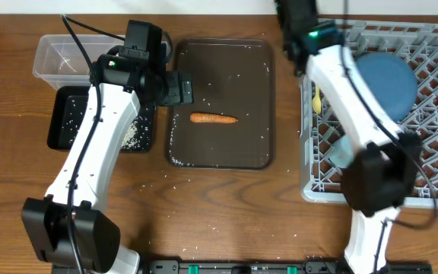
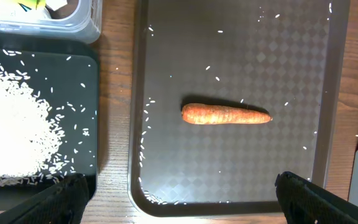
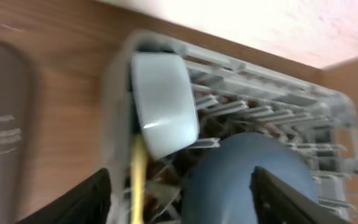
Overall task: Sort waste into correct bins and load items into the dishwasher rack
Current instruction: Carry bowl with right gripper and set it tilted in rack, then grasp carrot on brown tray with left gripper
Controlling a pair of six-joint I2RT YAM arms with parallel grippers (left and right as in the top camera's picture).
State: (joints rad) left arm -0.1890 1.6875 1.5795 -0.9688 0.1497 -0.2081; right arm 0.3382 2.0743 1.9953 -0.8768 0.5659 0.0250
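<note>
An orange carrot stick [image 1: 214,118] lies in the middle of the dark brown serving tray [image 1: 257,68]; it also shows in the left wrist view [image 2: 225,114]. My left gripper [image 1: 181,89] [image 2: 185,205] is open and empty above the tray's left edge. White rice [image 2: 11,130] is heaped in the black tray [image 1: 131,135]. The clear tub [image 1: 59,59] holds crumpled paper [image 2: 33,5]. My right gripper [image 3: 182,199] is open and empty above the grey rack [image 1: 432,114], which holds the dark blue plate [image 1: 390,80], the yellow spoon [image 1: 317,99] and a light blue vessel [image 3: 163,102]. No pink cup shows.
Stray rice grains are scattered on the serving tray [image 2: 241,168] and on the wooden table [image 1: 226,190]. A second light blue item [image 1: 339,152] sits in the rack beside my right arm. The right arm crosses the rack's left side.
</note>
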